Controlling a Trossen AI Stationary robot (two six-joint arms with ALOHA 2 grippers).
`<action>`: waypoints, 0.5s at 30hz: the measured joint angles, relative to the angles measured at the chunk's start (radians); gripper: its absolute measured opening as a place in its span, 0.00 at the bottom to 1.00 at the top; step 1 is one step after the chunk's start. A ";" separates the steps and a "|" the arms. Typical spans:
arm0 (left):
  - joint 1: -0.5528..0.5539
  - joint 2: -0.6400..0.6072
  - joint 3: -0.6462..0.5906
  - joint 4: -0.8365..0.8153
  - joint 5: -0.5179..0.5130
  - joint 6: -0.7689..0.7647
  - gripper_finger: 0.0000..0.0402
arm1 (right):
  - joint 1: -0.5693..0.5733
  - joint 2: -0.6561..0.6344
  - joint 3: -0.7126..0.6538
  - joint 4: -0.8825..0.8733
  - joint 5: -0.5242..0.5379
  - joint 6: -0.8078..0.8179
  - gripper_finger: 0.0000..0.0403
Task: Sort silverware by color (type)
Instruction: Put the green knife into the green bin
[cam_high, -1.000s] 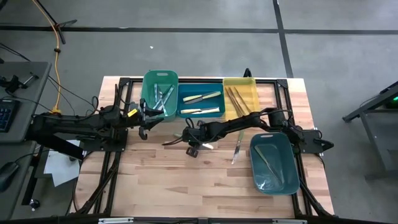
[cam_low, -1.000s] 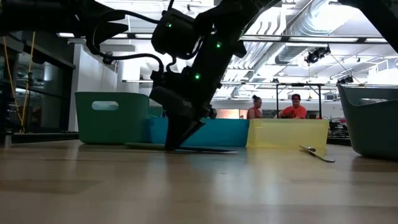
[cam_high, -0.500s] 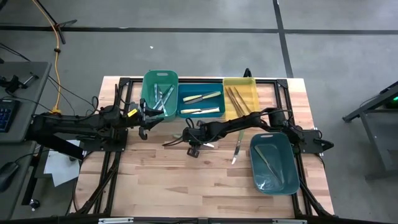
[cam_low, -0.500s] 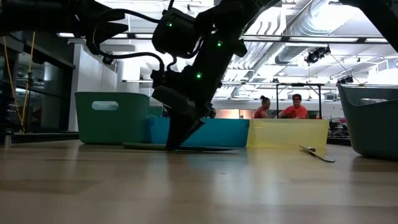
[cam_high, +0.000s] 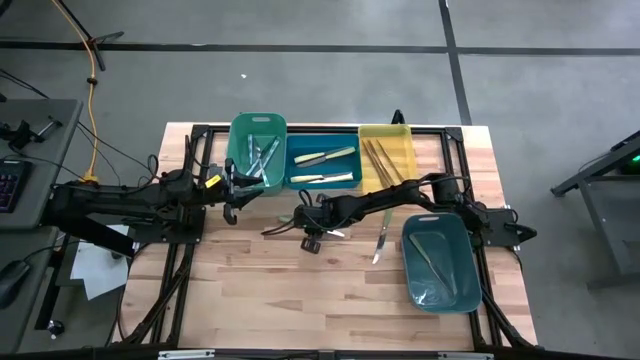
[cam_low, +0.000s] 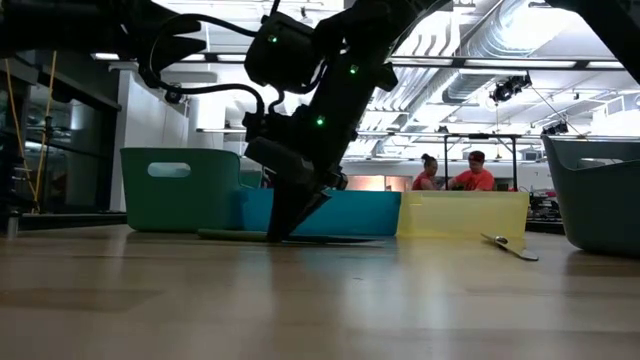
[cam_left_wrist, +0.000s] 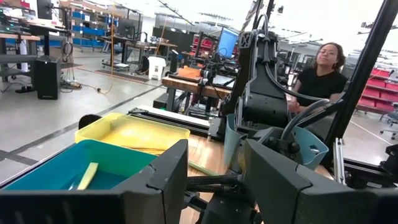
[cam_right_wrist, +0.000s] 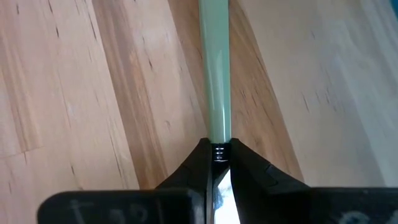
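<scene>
A green-handled utensil (cam_high: 272, 229) of the silverware lies flat on the wooden table in front of the bins. My right gripper (cam_high: 303, 226) is shut on it, its fingertips down at the tabletop (cam_low: 277, 237). My left gripper (cam_high: 232, 198) hovers level by the green bin (cam_high: 257, 150), open with nothing between its fingers (cam_left_wrist: 214, 180). Another utensil (cam_high: 380, 240) lies loose on the table to the right. More silverware rests in the bins. My right gripper pinches the utensil between its two fingertips where the green handle meets the silvery end (cam_right_wrist: 217, 151). The fingers slant down from the table's right side and run along the utensil. The handle (cam_right_wrist: 215, 68) stretches away from the fingertips, flat on the wood.
The green bin, a blue bin (cam_high: 322, 165) and a yellow bin (cam_high: 386, 160) stand side by side along the far edge. A teal bin (cam_high: 440, 262) sits at the near right. Bare wood lies toward the near edge. People sit in the room beyond the table.
</scene>
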 joint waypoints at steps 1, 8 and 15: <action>0.000 0.000 0.000 -0.002 0.000 0.000 0.38 | 0.000 0.000 0.000 0.000 0.000 0.002 0.08; 0.000 0.000 0.000 -0.003 0.000 0.000 0.38 | -0.002 -0.034 -0.004 -0.053 -0.017 -0.019 0.08; 0.000 0.000 0.000 -0.005 0.000 0.000 0.38 | -0.001 -0.071 -0.006 -0.157 -0.026 -0.037 0.07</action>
